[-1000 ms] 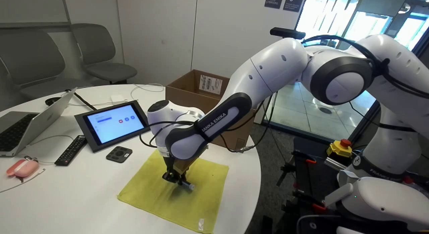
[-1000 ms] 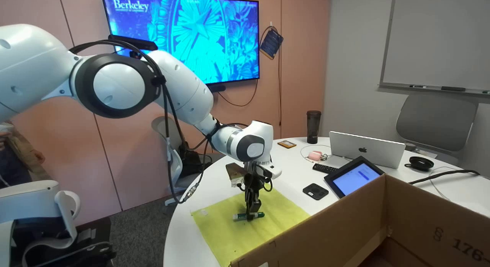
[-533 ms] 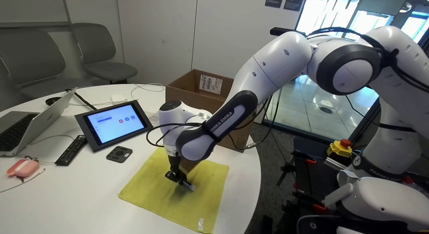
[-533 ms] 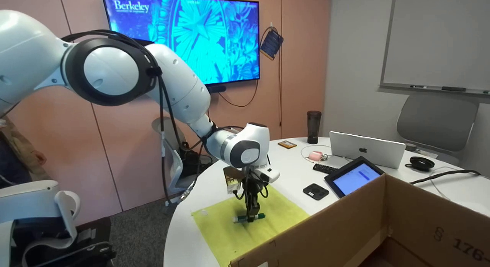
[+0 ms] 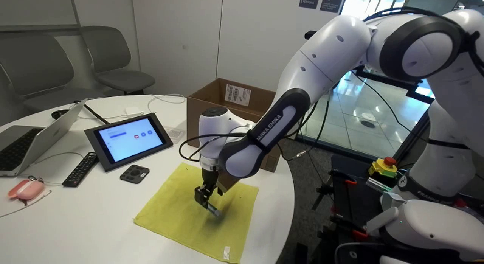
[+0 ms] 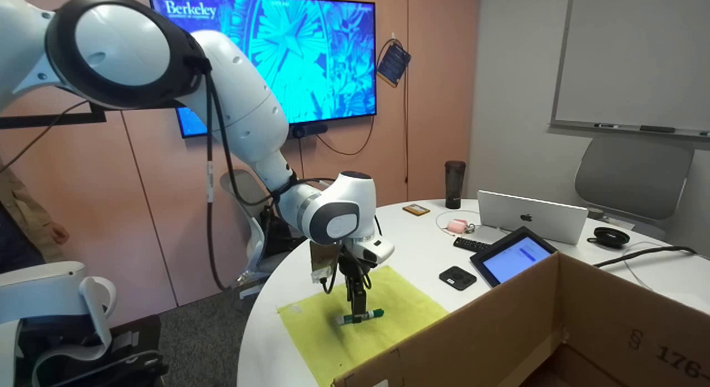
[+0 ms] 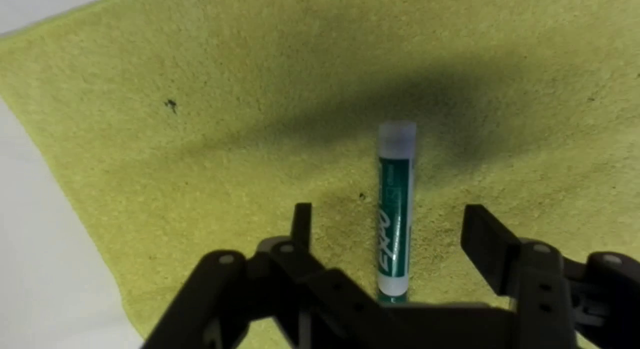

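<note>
Since a second ago, my arm has raised its elbow and pulled back toward its base, while the gripper has stayed over nearly the same patch of yellow cloth. On the wrist view I see it spread wide, the blunt black fingers standing one on each side of the marker, a gap between them and it on both sides. The marker is a slim, smooth cylinder with a glossy green EXPO label and pale plastic around it, one end running behind the gripper's dark frame; it lies on the cloth. That cloth is fuzzy and flecked with dark specks, roughly square, a small white tag at one edge, spread over the smooth white table.

For containers, I have the open cardboard box in both exterior views: brown, straight-sided, with a printed white label on an inner wall. Little of its floor shows, and I can't tell what it holds. Farther off, in an exterior view, a dark, tapered tumbler stands upright, contents hidden. Near the cloth sit a flat black pad with rounded corners and a framed tablet, its lit screen tilted up.
</note>
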Controlling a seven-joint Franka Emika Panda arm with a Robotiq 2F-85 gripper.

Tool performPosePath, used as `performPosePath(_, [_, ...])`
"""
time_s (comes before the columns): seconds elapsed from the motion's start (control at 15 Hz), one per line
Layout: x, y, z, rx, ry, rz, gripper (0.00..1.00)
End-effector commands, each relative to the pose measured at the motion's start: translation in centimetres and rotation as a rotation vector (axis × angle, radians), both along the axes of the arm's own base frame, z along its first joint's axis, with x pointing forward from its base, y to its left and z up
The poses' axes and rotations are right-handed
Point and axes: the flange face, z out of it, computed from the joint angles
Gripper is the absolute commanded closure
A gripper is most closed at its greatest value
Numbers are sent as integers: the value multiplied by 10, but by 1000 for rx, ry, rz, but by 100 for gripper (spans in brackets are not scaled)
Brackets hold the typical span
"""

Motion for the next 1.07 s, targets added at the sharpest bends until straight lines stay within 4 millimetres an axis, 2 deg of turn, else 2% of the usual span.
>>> performPosePath(0.0, [-32, -15, 55, 69, -82, 3, 0])
performPosePath(0.27, [-66, -45, 87, 113, -122, -34, 0])
performPosePath(0.47, [-89, -67, 89, 143, -90, -63, 0])
performPosePath(0.73, [-107, -87, 70, 145, -71, -134, 0])
performPosePath(1.0, [-112, -103, 40, 92, -81, -222, 0])
